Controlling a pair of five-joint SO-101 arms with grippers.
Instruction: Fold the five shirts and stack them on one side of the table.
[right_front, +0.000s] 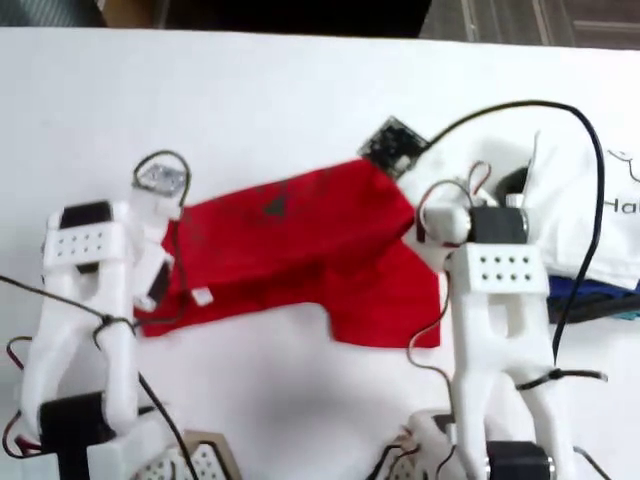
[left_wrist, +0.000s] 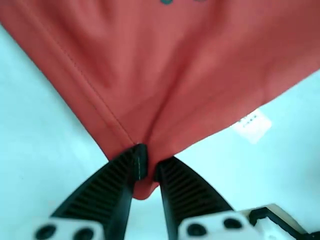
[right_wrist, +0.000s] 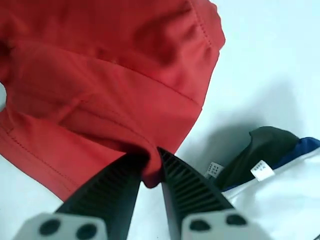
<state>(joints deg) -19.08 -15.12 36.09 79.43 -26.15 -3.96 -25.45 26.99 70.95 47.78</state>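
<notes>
From above, the red shirt (right_front: 300, 250) lies spread across the middle of the table (right_front: 250, 100), reaching from the left arm (right_front: 85, 260) to the right arm (right_front: 500, 270). A pile (right_front: 585, 230) of white, blue and dark shirts sits at the right edge, just beside the right arm. At the left wrist, the left claw (left_wrist: 151, 162) is nearly closed, pinching a bunched point of the shirt's hem, and a white tag (left_wrist: 252, 125) lies on the table near it. At the right wrist, the right claw (right_wrist: 150, 165) is likewise drawn almost together on a fold of red cloth at the shirt's right end, with the pile close behind. This looks like the folding of the red shirt, with both ends gripped. The next move probably calls for both claws to lift together and carry their edges over evenly, so the cloth neither slips nor twists.
</notes>
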